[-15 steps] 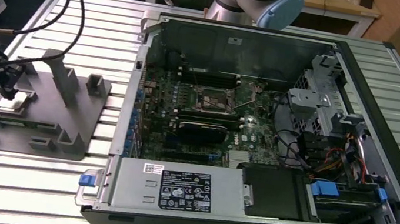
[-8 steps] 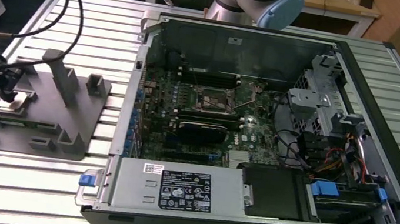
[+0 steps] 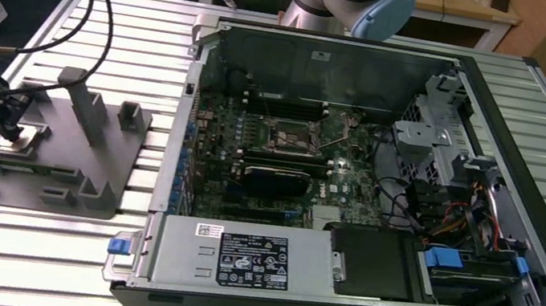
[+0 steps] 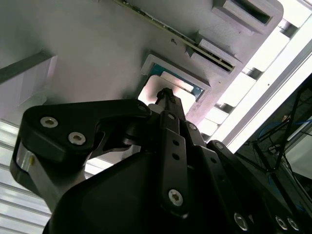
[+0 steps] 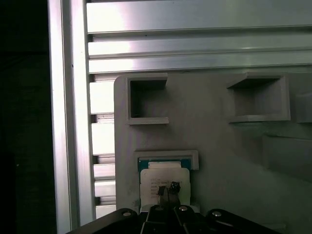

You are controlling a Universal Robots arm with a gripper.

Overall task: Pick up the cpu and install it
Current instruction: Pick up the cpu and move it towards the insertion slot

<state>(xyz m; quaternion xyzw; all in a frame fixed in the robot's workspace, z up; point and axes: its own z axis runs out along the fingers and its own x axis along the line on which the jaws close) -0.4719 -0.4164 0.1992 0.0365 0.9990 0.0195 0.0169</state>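
Observation:
The cpu (image 3: 34, 138) lies flat in a shallow recess of the grey holder block (image 3: 66, 163), at the exterior view's left. Its silvery top plate (image 5: 163, 174) sits over a teal-edged board inside the recess frame. My gripper (image 3: 7, 131) stands straight over it, shut, with its thin dark tips (image 5: 168, 187) together on or just above the plate. In the second wrist view the same tips (image 4: 165, 93) meet at the cpu (image 4: 176, 83). The black-framed motherboard socket (image 3: 291, 137) lies inside the open computer case, far from the gripper.
The holder block (image 5: 219, 146) has upright posts (image 3: 81, 96) and square pockets (image 5: 146, 100) close to the gripper. The open computer case (image 3: 373, 62) with power supply (image 3: 246, 259), drive bays and cables takes up the exterior view's right. Ribbed aluminium table (image 3: 31, 247) lies all around.

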